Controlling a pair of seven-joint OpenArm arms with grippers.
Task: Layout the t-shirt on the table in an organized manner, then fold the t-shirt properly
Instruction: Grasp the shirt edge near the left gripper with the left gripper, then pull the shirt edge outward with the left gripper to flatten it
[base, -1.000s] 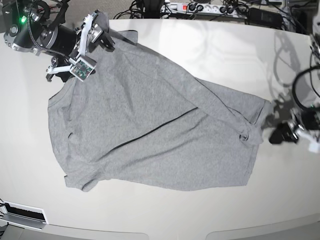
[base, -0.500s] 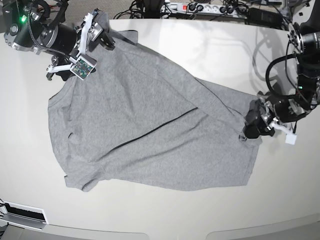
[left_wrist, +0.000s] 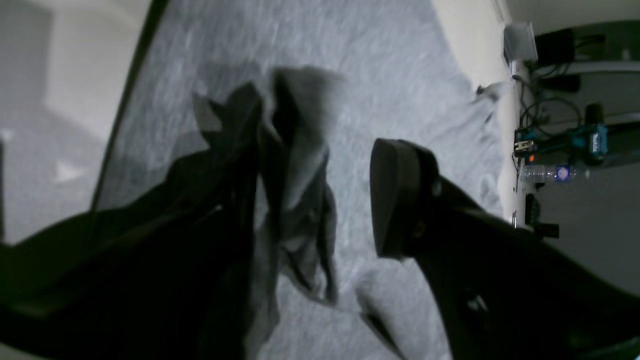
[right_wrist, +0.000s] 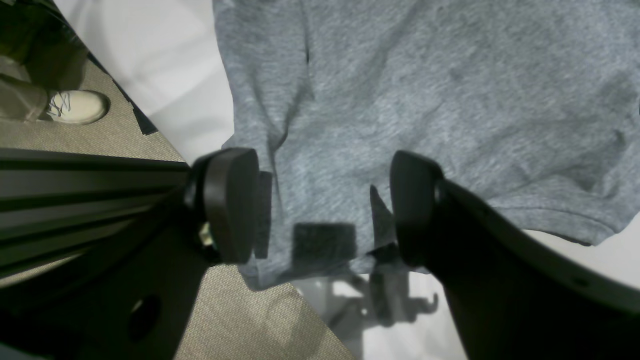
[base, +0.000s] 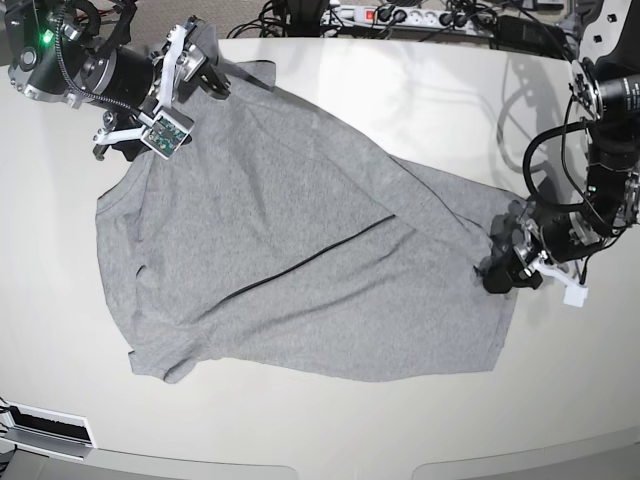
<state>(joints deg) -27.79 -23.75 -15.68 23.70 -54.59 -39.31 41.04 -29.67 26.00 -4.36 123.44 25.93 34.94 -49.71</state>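
- The left gripper (left_wrist: 320, 200) stands part open, a bunched dark fold of the heather-grey cotton t-shirt (base: 300, 250) lying against one finger; nothing is pinched, so I judge it poised to catch that side edge.
- The right gripper (right_wrist: 320, 205) is spread, straddling the shirt's far corner where cloth overhangs the rim, gripping nothing.
- The shirt lies mostly flat, creased diagonally, on the glossy off-white table (base: 420, 90).
- Bare tabletop on most sides leaves room to draw it straight.
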